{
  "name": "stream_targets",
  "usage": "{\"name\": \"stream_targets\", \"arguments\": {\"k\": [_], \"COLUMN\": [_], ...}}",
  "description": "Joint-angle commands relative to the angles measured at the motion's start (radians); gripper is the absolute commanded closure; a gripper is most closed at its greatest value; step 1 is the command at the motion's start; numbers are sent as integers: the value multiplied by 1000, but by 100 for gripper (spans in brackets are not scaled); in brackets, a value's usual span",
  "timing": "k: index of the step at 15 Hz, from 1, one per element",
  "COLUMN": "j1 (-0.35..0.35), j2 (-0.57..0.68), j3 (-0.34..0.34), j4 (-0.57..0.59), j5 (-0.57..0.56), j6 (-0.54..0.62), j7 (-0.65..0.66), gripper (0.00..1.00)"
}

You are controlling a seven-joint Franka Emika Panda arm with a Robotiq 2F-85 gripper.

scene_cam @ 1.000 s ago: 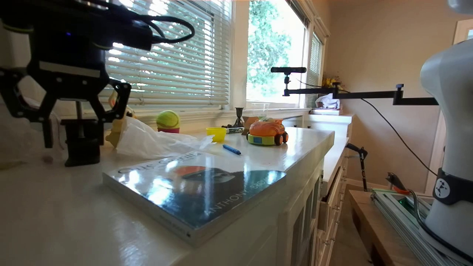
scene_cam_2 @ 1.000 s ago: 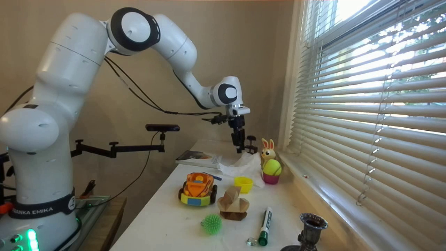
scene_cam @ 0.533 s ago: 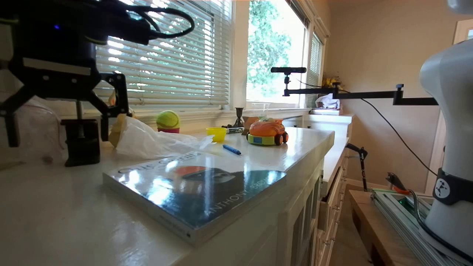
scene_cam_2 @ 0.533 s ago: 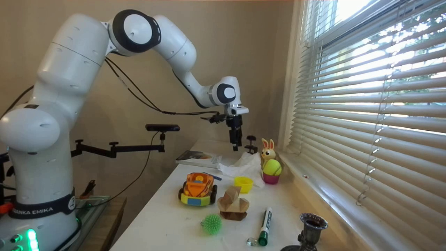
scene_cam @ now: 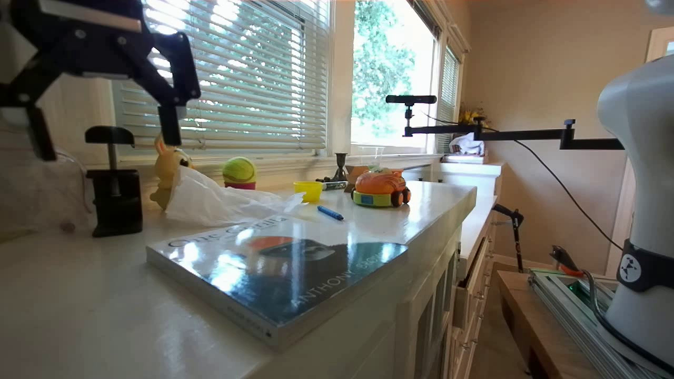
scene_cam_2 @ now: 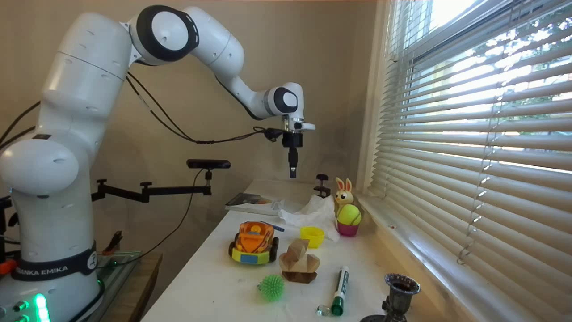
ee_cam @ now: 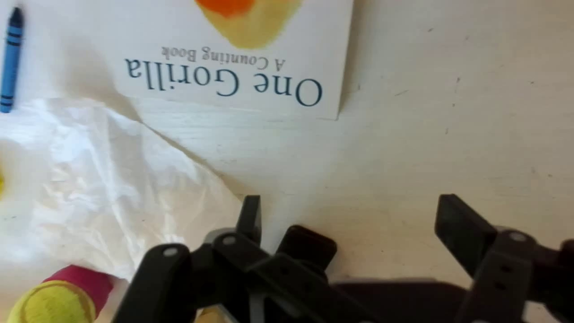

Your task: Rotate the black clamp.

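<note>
Pincer: black, empty, fingers parted wide, raised off the surface. Clamp: black, upright, lower than the pincer and set off from it towards the blinds, apart from both fingers. Step in hand: judged as standing clear of the clamp; whether the turn is done or due cannot be told. Handling: to leave, rise straight and hold the spread until past the knob; to turn, centre over the clamp, let the knob pass between the fingers, close gently on the body, twist about its upright line with the foot flat. Sheet: white, crumpled, below the pincer, near the clamp; could snag a finger. Obscured: in the wrist view, what is likely the clamp, mostly behind a finger; in an exterior view, the pincer edge-on, its gap unseen. Farthest: a see-through thing, perhaps a bag, past the pincer, cut off at the view's edge.
</note>
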Motion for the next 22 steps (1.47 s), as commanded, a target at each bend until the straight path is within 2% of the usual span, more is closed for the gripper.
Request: {"name": "stream_targets", "arguments": {"k": [1, 5, 11, 14, 17, 18, 22], "j1": [7, -15, -60, -81, -98, -97, -105], "j2": [-80, -175, -338, -388, -390, -359, -362], "j3": [-15, -14, -6, 3, 10, 17, 17], "j4": [2, -75, -229, -282, -298, -253, -271], "j5": [-32, -57, -37, -32, -35, -34, -34], "j6": [-115, -66, 29, 29, 5, -9, -8], "j7": [-26, -13, 9, 1, 5, -8, -8], "gripper": [0, 0, 0, 0, 0, 0, 0]}}
